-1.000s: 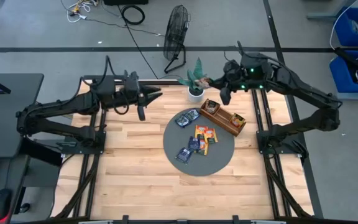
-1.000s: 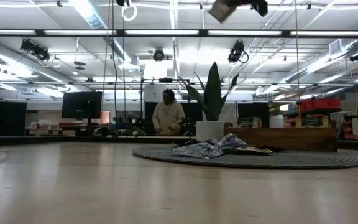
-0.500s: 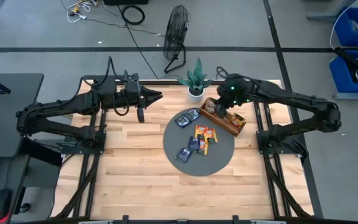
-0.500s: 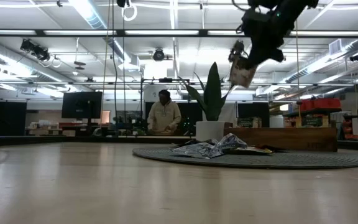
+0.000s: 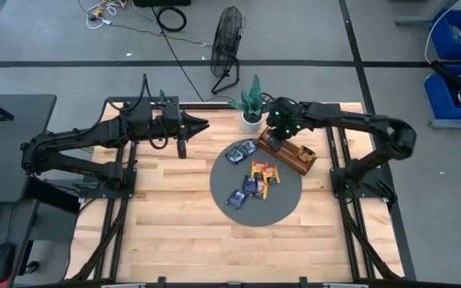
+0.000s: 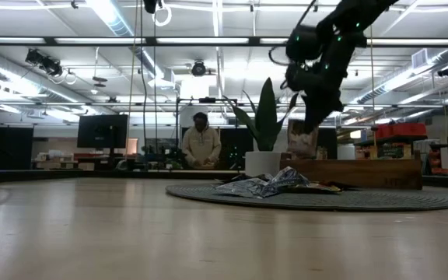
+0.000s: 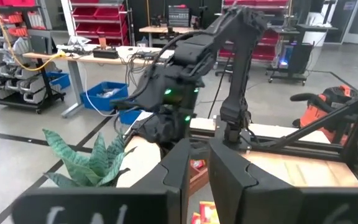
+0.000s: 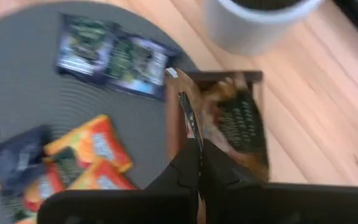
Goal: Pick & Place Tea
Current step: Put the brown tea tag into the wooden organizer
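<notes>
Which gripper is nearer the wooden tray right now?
Right. The right gripper hangs directly over the wooden tray's end by the potted plant, shut on a tea sachet. The left gripper waits off the mat, well away.

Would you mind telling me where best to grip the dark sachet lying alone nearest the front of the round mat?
Probably by one free edge of the dark sachet, coming straight down from above: it lies flat on the mat, apart from the others.

On the round mat (image 5: 282,200), roughly four dark blue sachets (image 5: 241,152) and three orange sachets (image 5: 265,174) can be counted, though overlaps blur the tally. One wooden tray (image 5: 301,158), one potted plant (image 5: 251,102) and one person (image 6: 201,145) are seen.
</notes>
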